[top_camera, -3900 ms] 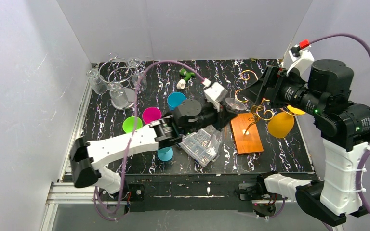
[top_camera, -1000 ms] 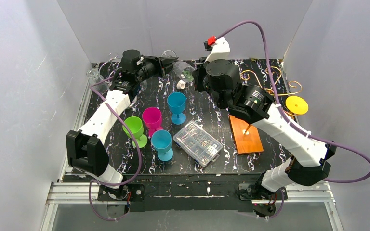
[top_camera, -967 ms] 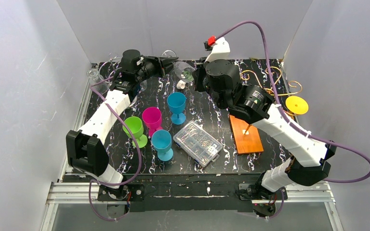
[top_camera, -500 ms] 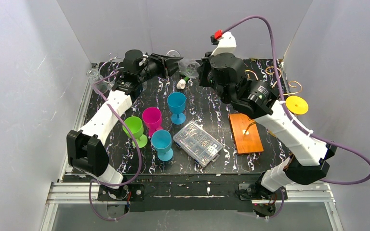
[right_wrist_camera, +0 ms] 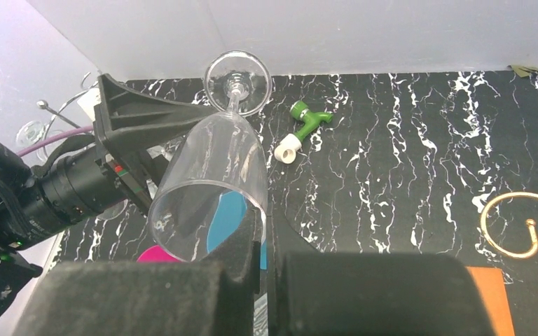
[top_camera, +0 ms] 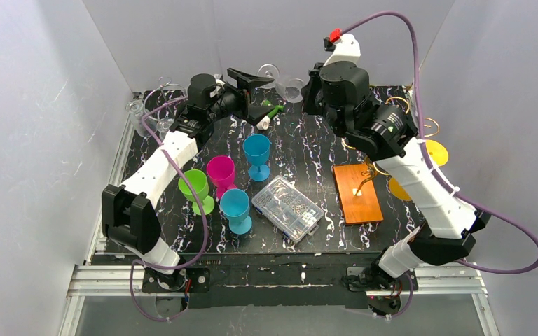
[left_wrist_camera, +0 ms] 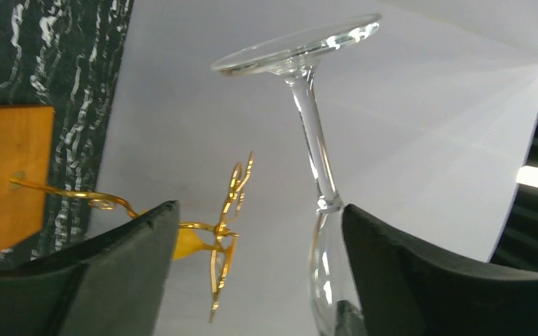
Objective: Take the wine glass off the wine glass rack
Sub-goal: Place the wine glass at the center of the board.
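Up by the far edge of the black, white-veined tabletop (top_camera: 308, 150), the clear, smooth-walled wine glass (right_wrist_camera: 214, 175) hangs tilted in the air, well apart from the golden curled-wire rack on its orange-brown wooden base (top_camera: 358, 194). The right tool (right_wrist_camera: 263, 225) is pinched on the thin rim, while the left tool (left_wrist_camera: 259, 210) stands apart astride the slender stem. It's slick, brittle glass on a rim pinch only, so I'd carry it slowly and keep those jaws off the stem.
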Controlling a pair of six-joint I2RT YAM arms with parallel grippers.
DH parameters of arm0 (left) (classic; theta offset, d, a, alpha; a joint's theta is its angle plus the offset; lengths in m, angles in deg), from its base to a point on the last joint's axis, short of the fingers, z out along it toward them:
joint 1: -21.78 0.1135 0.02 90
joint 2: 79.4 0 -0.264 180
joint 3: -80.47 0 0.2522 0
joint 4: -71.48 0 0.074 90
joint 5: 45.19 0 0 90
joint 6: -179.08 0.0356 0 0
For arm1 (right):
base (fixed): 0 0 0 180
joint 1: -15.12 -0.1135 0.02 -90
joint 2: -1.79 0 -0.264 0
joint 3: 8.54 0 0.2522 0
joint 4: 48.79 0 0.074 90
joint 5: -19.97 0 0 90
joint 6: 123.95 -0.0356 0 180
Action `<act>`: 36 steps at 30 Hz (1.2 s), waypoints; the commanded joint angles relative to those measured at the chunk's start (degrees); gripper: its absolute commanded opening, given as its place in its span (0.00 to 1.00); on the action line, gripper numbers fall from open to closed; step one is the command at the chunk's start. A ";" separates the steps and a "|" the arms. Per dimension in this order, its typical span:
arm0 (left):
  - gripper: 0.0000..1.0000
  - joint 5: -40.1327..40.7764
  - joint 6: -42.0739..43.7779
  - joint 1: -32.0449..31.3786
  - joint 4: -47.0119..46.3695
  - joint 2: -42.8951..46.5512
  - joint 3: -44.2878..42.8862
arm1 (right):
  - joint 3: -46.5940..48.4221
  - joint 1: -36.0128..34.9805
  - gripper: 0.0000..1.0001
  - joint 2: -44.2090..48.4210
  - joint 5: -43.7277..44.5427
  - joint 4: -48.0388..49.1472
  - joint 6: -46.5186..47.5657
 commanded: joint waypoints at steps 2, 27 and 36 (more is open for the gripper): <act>0.98 -1.46 6.82 -0.39 0.34 3.45 -0.48 | 4.01 1.54 0.01 -0.64 2.34 -1.58 -0.36; 0.98 15.41 57.13 -15.80 39.96 25.14 -2.57 | 3.42 3.32 0.01 -7.92 -1.16 -17.35 0.50; 0.98 25.42 67.34 -25.25 45.26 37.01 5.86 | -1.16 7.15 0.01 -11.15 -8.27 -17.87 1.70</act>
